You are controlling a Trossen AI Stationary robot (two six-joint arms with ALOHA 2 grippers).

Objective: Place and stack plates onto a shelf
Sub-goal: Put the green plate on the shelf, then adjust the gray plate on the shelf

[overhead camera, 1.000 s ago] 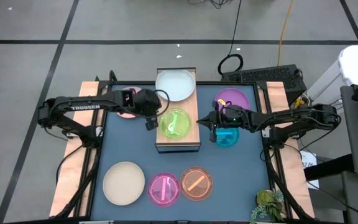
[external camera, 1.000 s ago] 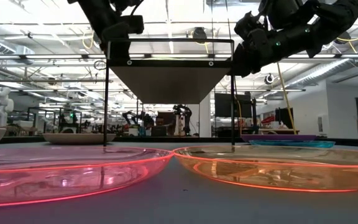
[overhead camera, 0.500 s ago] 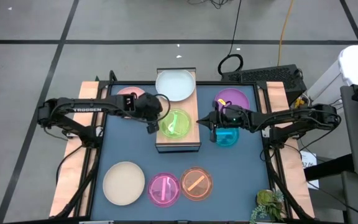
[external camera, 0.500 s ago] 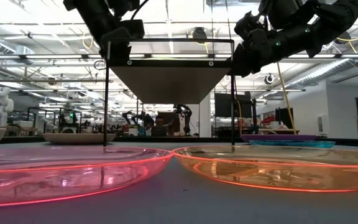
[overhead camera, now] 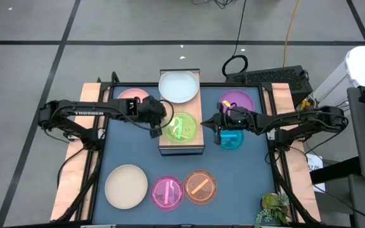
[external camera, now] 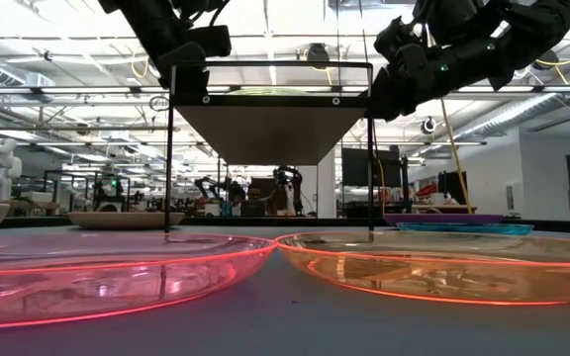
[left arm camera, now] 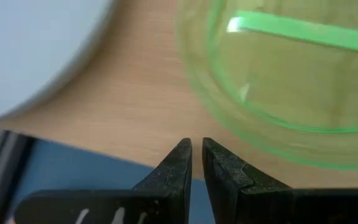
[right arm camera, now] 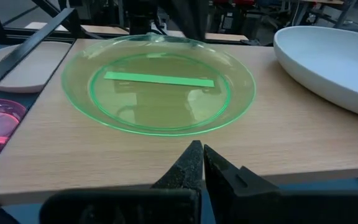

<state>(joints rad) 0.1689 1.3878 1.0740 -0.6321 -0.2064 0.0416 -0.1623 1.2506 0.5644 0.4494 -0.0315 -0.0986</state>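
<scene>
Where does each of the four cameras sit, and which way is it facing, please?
High view: overhead, straight down; both arms, shelf.
Low view: table height, across magenta plate and orange plate; arms above.
Left wrist view: left gripper, nearly shut, over the shelf edge.
Right wrist view: right gripper, shut, facing shelf.
Both wrist views share the green plate.

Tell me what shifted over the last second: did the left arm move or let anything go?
The left gripper slid slightly along the shelf's left edge, ending beside the green plate, fingers nearly closed and empty. The green plate sits a touch farther toward the shelf's right side than before. The right gripper stayed shut at the shelf's right edge; the pale plate and the other plates did not move.
</scene>
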